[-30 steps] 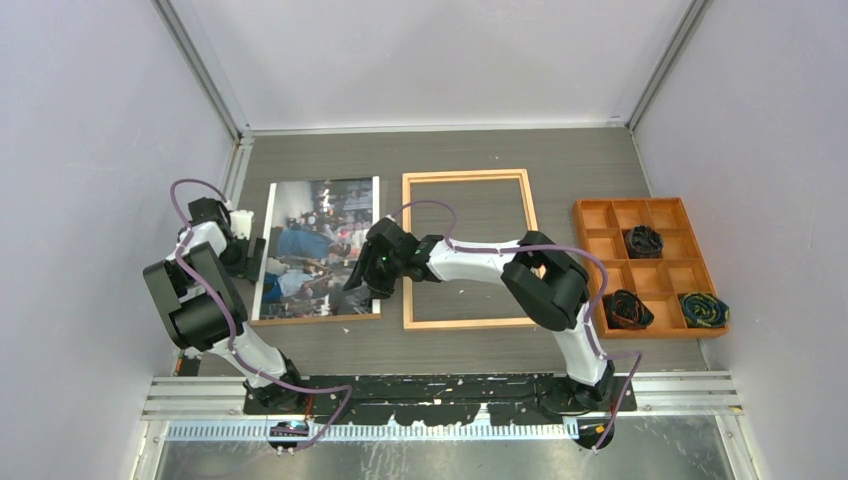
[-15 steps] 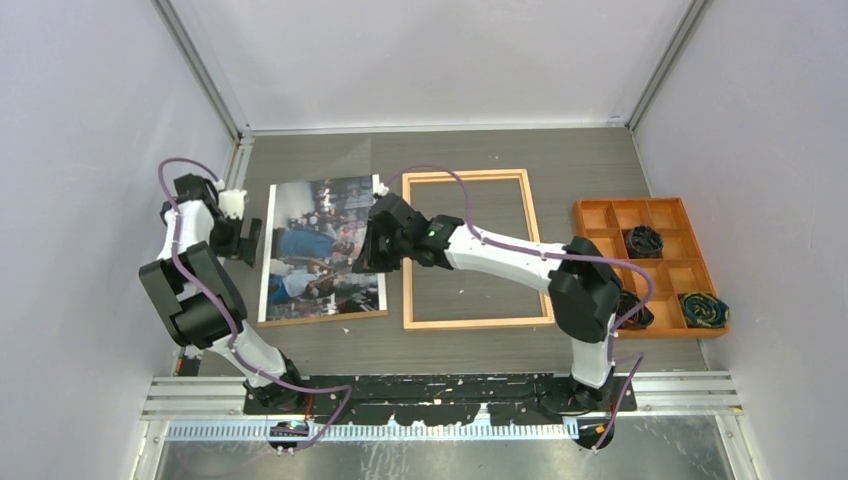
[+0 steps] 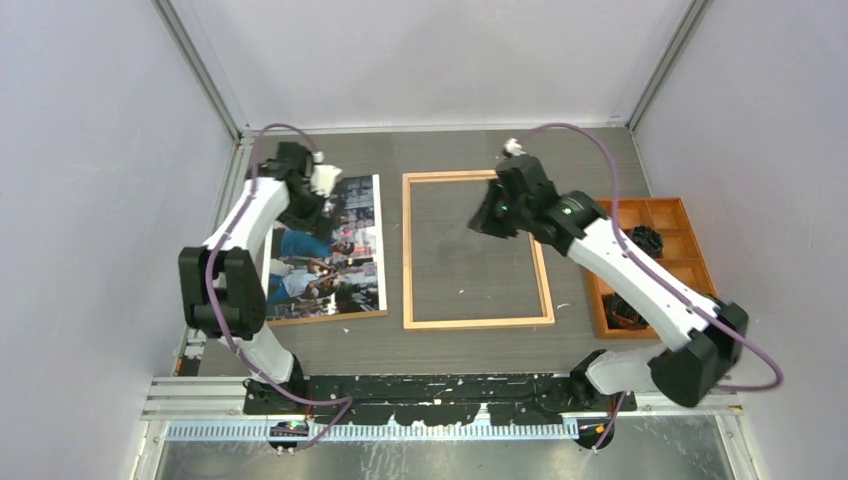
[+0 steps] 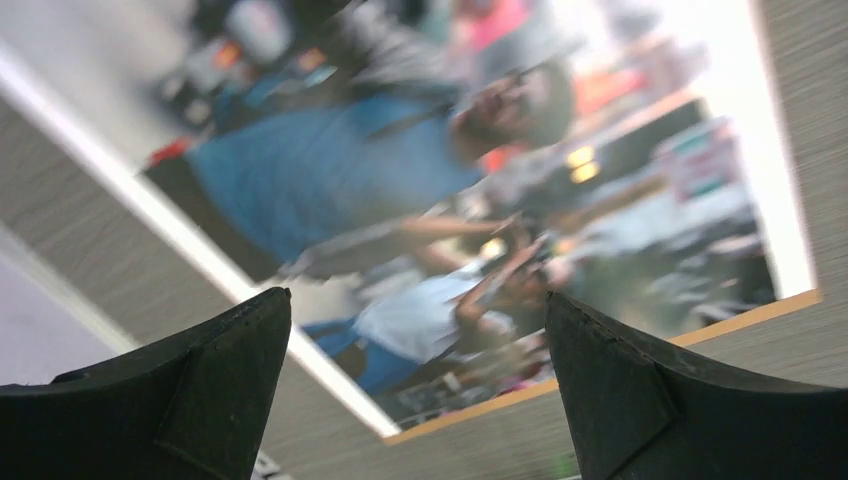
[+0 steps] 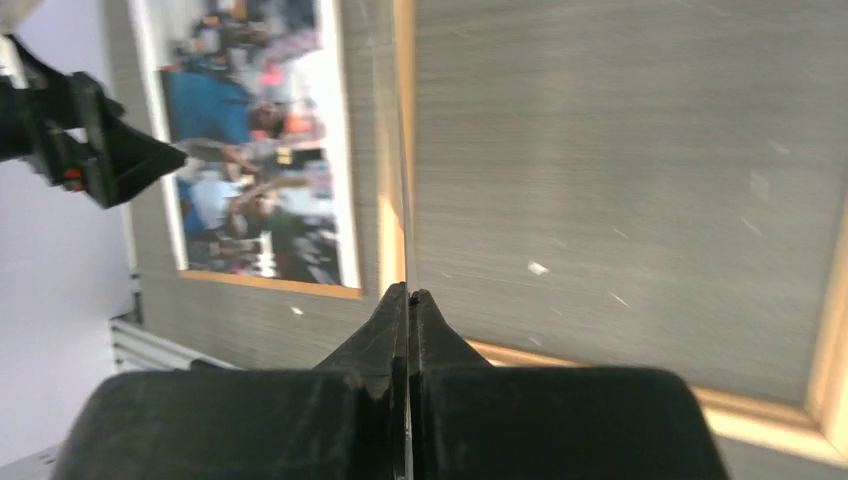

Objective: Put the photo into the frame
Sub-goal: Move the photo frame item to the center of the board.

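Though apart, one photo (image 3: 325, 250), one frame (image 3: 407, 250).

White-and-black arms (image 3: 640, 275), purple cables (image 3: 283, 126)

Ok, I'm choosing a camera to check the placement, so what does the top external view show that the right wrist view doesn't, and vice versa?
Only top external: the whole frame, the orange tray on the right, and the right gripper above the frame's far right part. Only right wrist: its own fingertips pressed together. Both: the photo lying flat to the left of the frame, outside it, with the left gripper at its far end.
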